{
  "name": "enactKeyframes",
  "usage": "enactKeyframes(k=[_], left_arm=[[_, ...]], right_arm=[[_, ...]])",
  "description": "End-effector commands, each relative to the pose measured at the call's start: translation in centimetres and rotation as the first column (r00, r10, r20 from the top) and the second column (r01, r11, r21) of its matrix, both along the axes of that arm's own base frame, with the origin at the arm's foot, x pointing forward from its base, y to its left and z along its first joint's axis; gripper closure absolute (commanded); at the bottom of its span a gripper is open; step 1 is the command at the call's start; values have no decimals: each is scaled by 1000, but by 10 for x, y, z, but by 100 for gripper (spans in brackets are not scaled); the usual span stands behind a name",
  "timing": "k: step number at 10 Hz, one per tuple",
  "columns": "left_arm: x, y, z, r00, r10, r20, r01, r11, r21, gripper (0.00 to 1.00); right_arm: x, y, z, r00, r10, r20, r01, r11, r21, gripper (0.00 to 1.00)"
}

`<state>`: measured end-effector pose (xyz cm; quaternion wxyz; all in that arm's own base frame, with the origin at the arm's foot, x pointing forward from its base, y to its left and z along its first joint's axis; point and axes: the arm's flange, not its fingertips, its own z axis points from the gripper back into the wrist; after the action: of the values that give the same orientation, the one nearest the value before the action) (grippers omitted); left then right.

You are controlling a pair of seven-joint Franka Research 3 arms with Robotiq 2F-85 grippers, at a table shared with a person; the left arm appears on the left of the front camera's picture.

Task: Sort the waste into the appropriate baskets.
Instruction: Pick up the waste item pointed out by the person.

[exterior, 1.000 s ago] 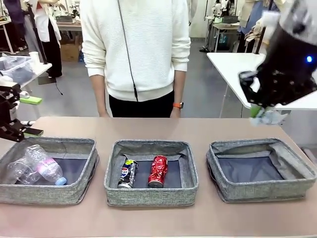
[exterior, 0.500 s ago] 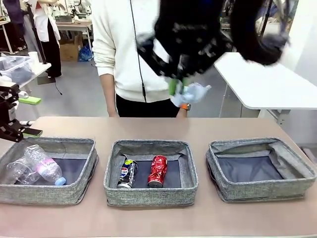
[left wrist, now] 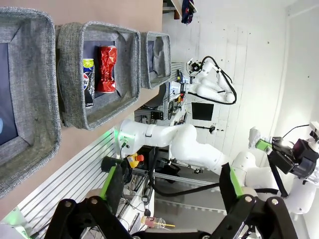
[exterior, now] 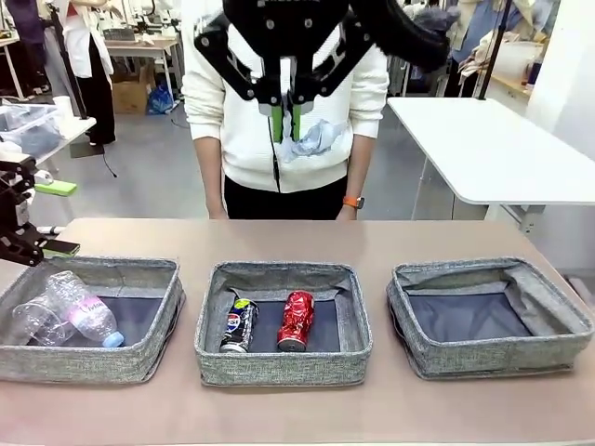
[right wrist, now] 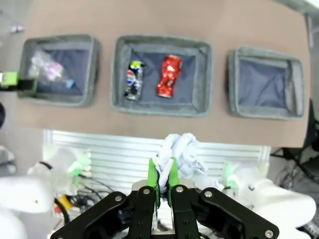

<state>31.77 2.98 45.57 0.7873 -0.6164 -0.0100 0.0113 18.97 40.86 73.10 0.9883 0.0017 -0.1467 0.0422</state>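
The right gripper (exterior: 286, 125) hangs high above the middle of the table's near edge, in front of the person's white sweater (exterior: 232, 139), its green pads pinched tight on the crumpled white paper wad (exterior: 311, 141), which bulges out to the right of the fingers. Below stand three grey baskets in a row: the left basket (exterior: 139, 358) holds the clear bottle with blue cap (exterior: 84, 308) and the clear plastic cup (exterior: 33, 322); the middle basket (exterior: 279, 367) holds the dark blue-black logo can (exterior: 240, 325) and the crushed red can (exterior: 297, 321) side by side; the right basket (exterior: 558, 348) shows only its dark bottom. The left gripper (exterior: 28, 218) sits at the table's left edge, near the left basket's far corner, jaws spread wide around nothing. A white side table (exterior: 483, 149) stands far right.
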Motion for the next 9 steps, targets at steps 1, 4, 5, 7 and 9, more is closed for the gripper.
enactKeyframes(k=[1,4,5,7,9], left_arm=[[-4,1,1,1000,-9,4,9,1000,0,0],[-4,1,1,1000,-9,4,9,1000,0,0],[-4,1,1,1000,-9,4,9,1000,0,0],[-4,1,1,1000,-9,4,9,1000,0,0],[-4,1,1,1000,-9,4,9,1000,0,0]], right_arm=[[6,12,11,997,-69,24,69,998,-8,92],[33,8,42,994,-93,49,91,995,45,92],[46,9,49,992,-114,47,112,993,41,92],[64,10,52,994,-106,25,105,994,37,92],[63,-6,44,995,-86,46,84,995,49,92]])
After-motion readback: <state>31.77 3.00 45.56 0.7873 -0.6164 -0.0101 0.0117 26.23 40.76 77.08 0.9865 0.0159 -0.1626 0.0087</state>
